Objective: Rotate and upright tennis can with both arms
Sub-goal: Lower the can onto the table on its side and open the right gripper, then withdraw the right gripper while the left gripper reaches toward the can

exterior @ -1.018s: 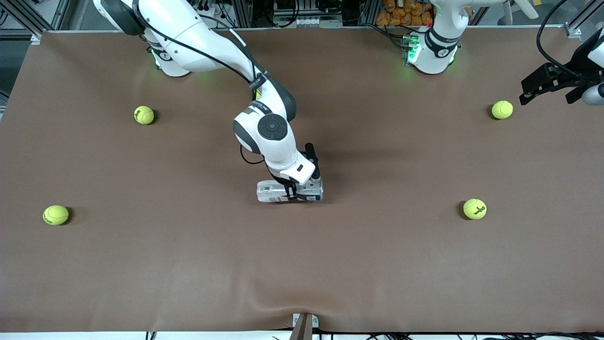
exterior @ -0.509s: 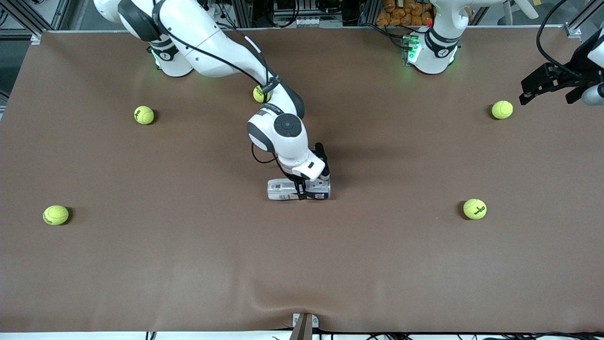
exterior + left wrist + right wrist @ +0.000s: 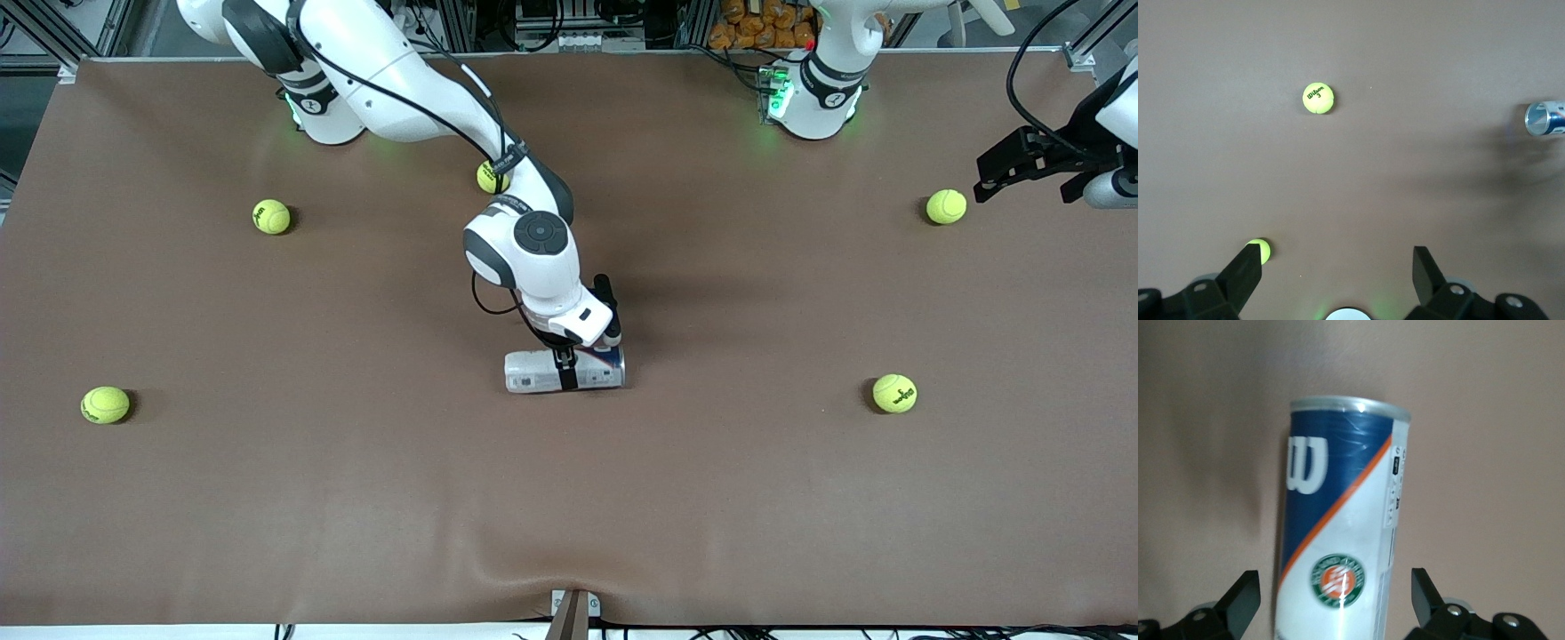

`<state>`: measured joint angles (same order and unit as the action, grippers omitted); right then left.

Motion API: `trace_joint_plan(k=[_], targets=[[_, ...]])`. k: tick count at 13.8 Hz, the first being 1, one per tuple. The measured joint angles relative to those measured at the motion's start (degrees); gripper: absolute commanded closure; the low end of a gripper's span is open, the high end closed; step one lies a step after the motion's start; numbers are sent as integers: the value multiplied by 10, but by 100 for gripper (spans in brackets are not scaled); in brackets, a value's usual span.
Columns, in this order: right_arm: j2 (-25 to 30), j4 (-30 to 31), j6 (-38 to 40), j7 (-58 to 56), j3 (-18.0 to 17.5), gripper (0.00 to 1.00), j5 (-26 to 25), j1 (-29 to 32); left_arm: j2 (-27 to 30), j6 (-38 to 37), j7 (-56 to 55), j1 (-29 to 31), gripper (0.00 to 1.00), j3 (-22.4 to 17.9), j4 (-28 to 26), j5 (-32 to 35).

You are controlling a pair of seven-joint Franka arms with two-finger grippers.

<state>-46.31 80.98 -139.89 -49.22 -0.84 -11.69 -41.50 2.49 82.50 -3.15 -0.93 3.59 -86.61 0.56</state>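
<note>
The bench (image 3: pixel 222 498) is the biggest thing here, a broad brown sheet. Lying on its side near the middle is the tennis can (image 3: pixel 564 370), which serves as the landmark. Its long axis runs along the bench from one arm's end toward the other, with the silver rim facing the left arm's end.

The right arm reaches down from its base to the can, and the right hand (image 3: pixel 566 371) sits directly over the can's midsection. In the right wrist view the fingers are spread wide, one on each side of the can (image 3: pixel 1338 540), with bare bench showing between each finger and the label, so nothing is gripped. The right hand is by far the nearer one.

The left hand (image 3: pixel 1022 164) waits well apart from the can, at the left arm's end of the bench, fingers open and empty.

Tennis balls lie well apart from the can, the closest one (image 3: pixel 490 177) farther from the front camera, partly hidden by the right arm. I judge there is ample room to swing the can.
</note>
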Motion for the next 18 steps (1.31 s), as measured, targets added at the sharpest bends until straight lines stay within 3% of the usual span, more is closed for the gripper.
trace_joint_plan(k=[3, 8, 15, 18], targets=[[37, -4, 48, 4, -1, 0, 4, 0, -2, 0, 0, 0, 0, 0, 0, 0], [110, -4, 151, 17, 4, 0, 71, 22, -30, -2, 1, -1, 0, 1, -2, -30], [158, -4, 222, 152, 7, 0, 75, 147, -213, 45, -3, -7, 0, 4, -14, -252], [193, -2, 299, 186, 8, 0, 110, 210, -271, 100, -2, -9, 0, 6, -51, -365]])
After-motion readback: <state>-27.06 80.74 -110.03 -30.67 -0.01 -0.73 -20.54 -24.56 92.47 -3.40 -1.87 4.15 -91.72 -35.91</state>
